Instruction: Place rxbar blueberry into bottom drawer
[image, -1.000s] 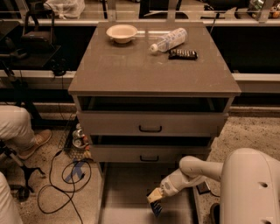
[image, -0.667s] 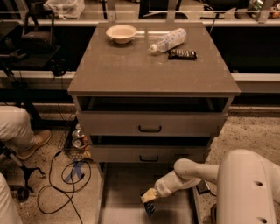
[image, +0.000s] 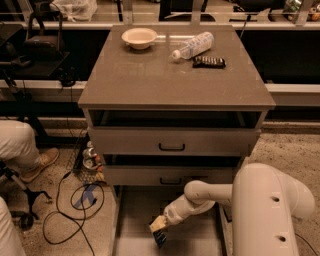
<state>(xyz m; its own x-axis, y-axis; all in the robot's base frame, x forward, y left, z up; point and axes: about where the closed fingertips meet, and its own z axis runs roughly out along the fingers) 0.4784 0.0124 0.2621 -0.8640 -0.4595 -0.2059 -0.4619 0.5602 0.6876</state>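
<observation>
Camera view has the gripper (image: 158, 226) further left than a second ago: it has slid from the right half of the bottom drawer (image: 136, 207) toward its middle, with the arm (image: 205, 197) reaching out from the robot's body at lower right. Its fingers are opening around the top end of the rxbar (image: 160, 240), which hangs tilted below them, low over the drawer floor near the front (whether its lower end touches the floor I cannot tell). The bottom drawer stands pulled out, and the middle drawer (image: 170, 175), slightly open, overhangs its back. Left of the rxbar there is bare floor up to the left rail; on the right, the arm and body crowd the rail. On the cabinet top (image: 150, 85) lie a bowl (image: 139, 36), a bottle (image: 192, 46) on its side and a dark bar (image: 209, 61), all well apart from the gripper. Cables (image: 70, 210) lie on the ground left of the bottom drawer
</observation>
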